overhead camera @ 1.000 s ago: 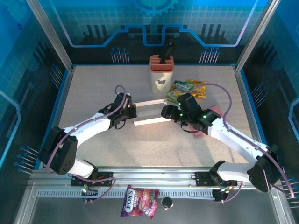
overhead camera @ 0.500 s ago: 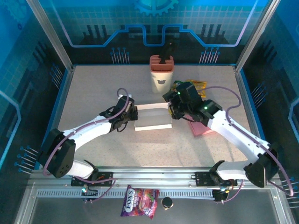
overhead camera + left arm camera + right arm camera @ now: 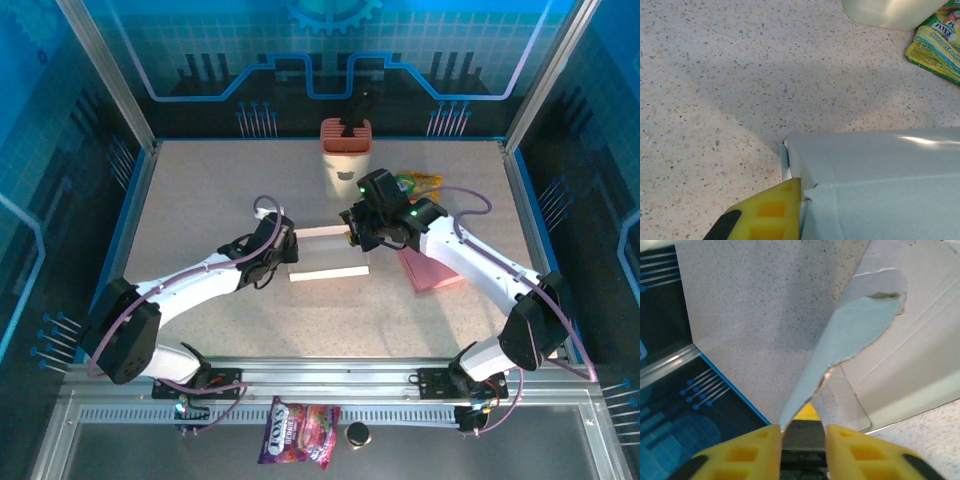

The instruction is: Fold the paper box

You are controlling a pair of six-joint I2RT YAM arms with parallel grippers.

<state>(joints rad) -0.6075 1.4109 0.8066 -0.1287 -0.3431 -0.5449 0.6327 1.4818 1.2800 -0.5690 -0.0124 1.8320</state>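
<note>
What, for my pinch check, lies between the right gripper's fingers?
A pale flap of the paper box, seen in the right wrist view, its tip beside one finger of the right gripper.

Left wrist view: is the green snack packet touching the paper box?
No, the green snack packet lies apart from the paper box, with a stretch of bare table between them.

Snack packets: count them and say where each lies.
2. A green-yellow packet lies by the cup, partly behind the right arm; a purple packet lies at the near edge, below the arm bases. The arms could hide more.
</note>
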